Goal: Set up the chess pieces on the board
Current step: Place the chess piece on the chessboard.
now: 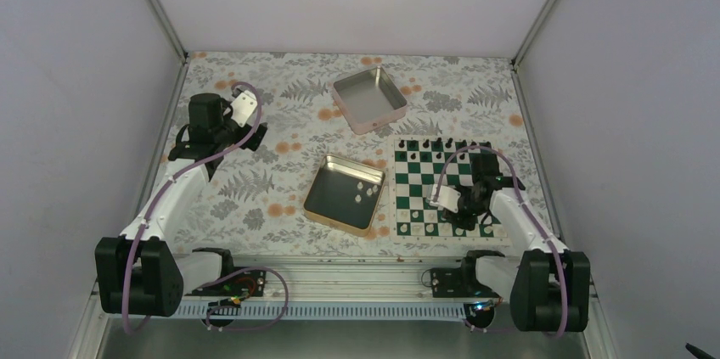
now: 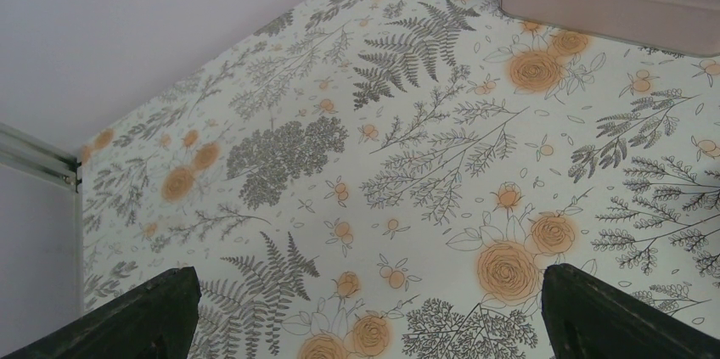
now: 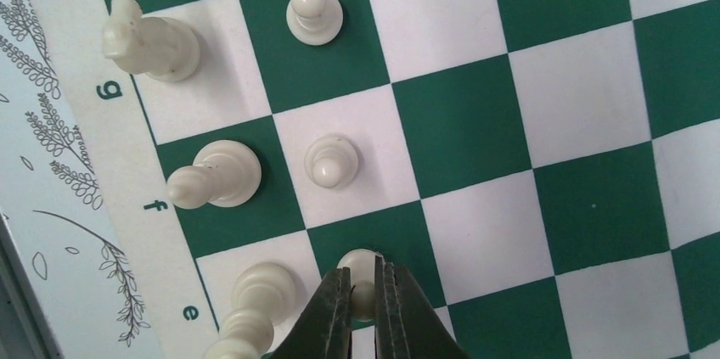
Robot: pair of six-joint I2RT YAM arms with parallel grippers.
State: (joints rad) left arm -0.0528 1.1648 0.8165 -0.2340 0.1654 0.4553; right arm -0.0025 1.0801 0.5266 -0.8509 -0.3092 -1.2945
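One white pawn (image 3: 358, 259) is what matters now: your right gripper (image 3: 363, 278) has its fingers drawn narrow around it, pinching it from both sides so that only the round base shows past the tips. It sits over a green square of the board (image 3: 577, 206) in the file marked e, second row in from the board's near edge and about midway along that edge. So the pawn lies to no side of the pincer but inside it, with its square straight below. Its long axis looks close to upright, though neither view lets you tell whether the base already touches the square. Judge the coming move as a plain parting of the fingers and a straight lift, with little room to drift: the next pawn (image 3: 331, 161) stands just beside on the white square of file f, and a taller white piece (image 3: 265, 291) stands just beside on the edge row. Your left gripper (image 2: 367, 270) is spread wide and holds nothing, over the flowered table (image 2: 407, 147) toward its far left corner, well apart from the board. More white pieces (image 1: 365, 192) wait in the open tin (image 1: 327, 206) off the board's left edge; the right arm looks the nearer.
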